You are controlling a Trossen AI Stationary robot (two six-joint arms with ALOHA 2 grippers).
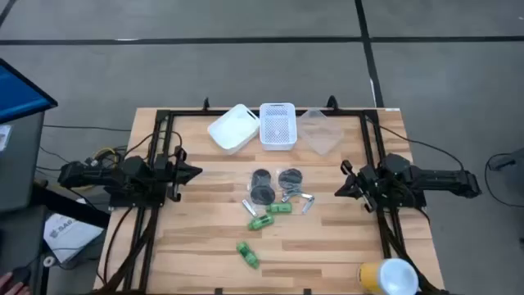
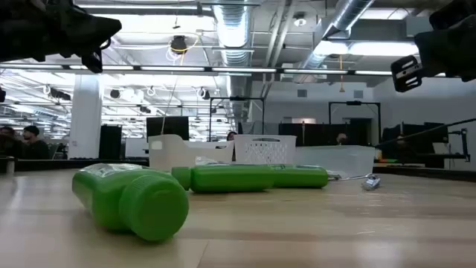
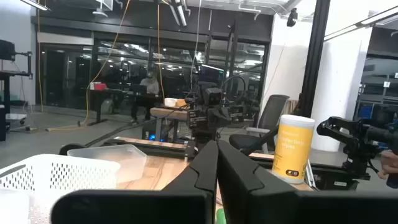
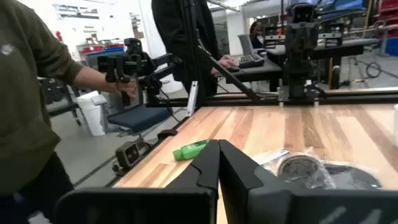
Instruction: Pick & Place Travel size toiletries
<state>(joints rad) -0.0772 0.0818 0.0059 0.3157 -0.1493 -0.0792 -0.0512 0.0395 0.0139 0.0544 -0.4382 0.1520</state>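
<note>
Both arms parked at the tabletop edges, well apart from the work. Left gripper (image 1: pixel 195 172) at the left side, fingers clenched together on nothing; right gripper (image 1: pixel 340 190) at the right side, likewise clenched and empty. Nothing picked yet.

Toiletries lie loose mid-tabletop (image 1: pixel 196 246): three flat round black pots (image 1: pixel 263 194) clustered at centre, touching or nearly so; slim silvery-grey tubes (image 1: pixel 307 201) just beside them; two small bright green bottles (image 1: pixel 273 213) below the pots, a third green bottle (image 1: pixel 247 254) lying apart, nearer the front edge. All bottles on their sides.

At the back edge, in a row: tilted white solid bin (image 1: pixel 232 128), white perforated basket (image 1: pixel 277 125), clear plastic tub (image 1: pixel 320 131).

Judgement: first pick pending. Fingers must release before descent. The lone green bottle looks the easiest start, with nothing crowding it. Straddle it across its short axis; round body likely to roll if nudged. The pots, being low and flat, call for a near-vertical approach.
</note>
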